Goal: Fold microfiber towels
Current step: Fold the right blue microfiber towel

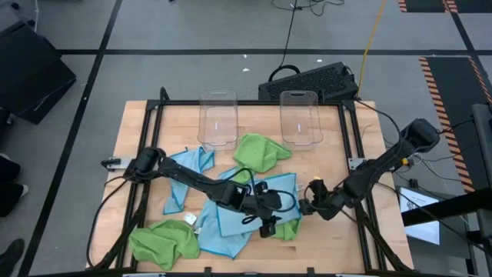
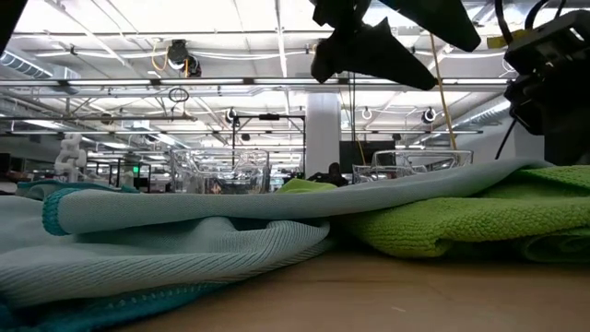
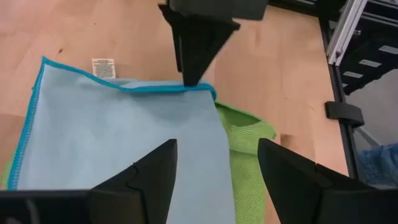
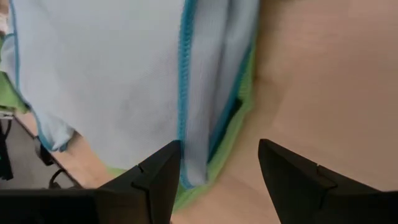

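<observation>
The light blue towel (image 1: 254,201) lies spread near the front middle of the desk (image 1: 138,131), partly over a lime green towel (image 1: 287,228) whose edge shows along its right side. In the left wrist view the blue towel (image 3: 124,143) is flat, its darker blue hem and a small white tag (image 3: 104,67) toward the far edge, with the green one (image 3: 245,143) peeking out beside it.

The main risk, as I judge it, is that a pinch at the blue towel's right edge also catches the green towel beneath, so both lift together and the fold goes askew. The two layers lie touching there, and in the right wrist view the blue hem (image 4: 184,93) runs just beside the green edge (image 4: 239,118). A second risk is the two arms fouling each other, since they meet closely over the same cloth.

The left gripper (image 1: 270,225) hovers over the blue towel's front right part, fingers partly open and empty; the towel lies directly beneath it. The right gripper (image 1: 311,201) sits just beside the towel's right edge, above the desk, fingers likewise apart and holding nothing.

Further out, another green towel (image 1: 260,151) is bunched behind, a third (image 1: 163,240) at the front left, a crumpled blue one (image 1: 184,173) left of centre, and two clear plastic bins (image 1: 218,117) stand at the back.
</observation>
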